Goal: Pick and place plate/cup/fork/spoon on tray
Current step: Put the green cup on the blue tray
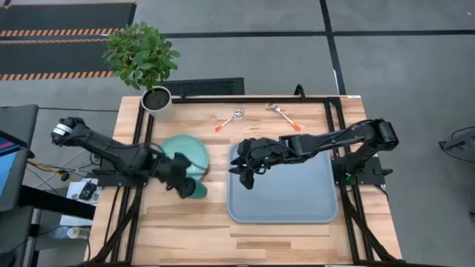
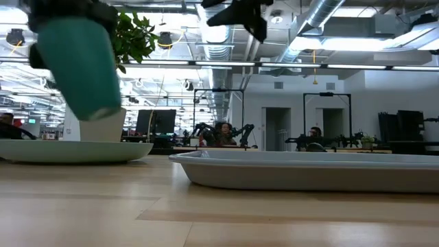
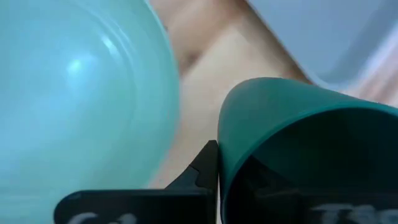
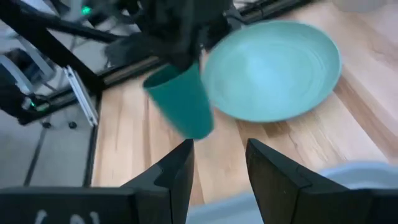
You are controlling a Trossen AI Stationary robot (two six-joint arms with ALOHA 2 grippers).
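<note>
My left gripper (image 1: 183,182) is shut on the dark-green cup (image 1: 197,190), just near of the mint-green plate (image 1: 184,153), which lies flat on the table left of the tray (image 1: 297,200). The cup also shows raised in the low view (image 2: 81,65) and in the right wrist view (image 4: 180,102). My right gripper (image 1: 248,175) is open and empty above the tray's left edge; its fingers (image 4: 177,171) show apart in its own wrist view. The spoon (image 1: 230,119) and the fork (image 1: 285,117) lie on the table beyond the tray. My left gripper holds the cup by its wall at the rim (image 3: 221,163), one finger (image 3: 200,174) outside and the other apparently inside the hollow. The fingers come from the table's left, slanting down. The cup is lifted clear of the table and tilted, its bottom (image 2: 101,112) lowest.
A white plant pot (image 1: 156,99) with a green plant stands at the table's far left corner. Bare wood lies between the plate and the tray (image 1: 217,185) and along the near edge.
</note>
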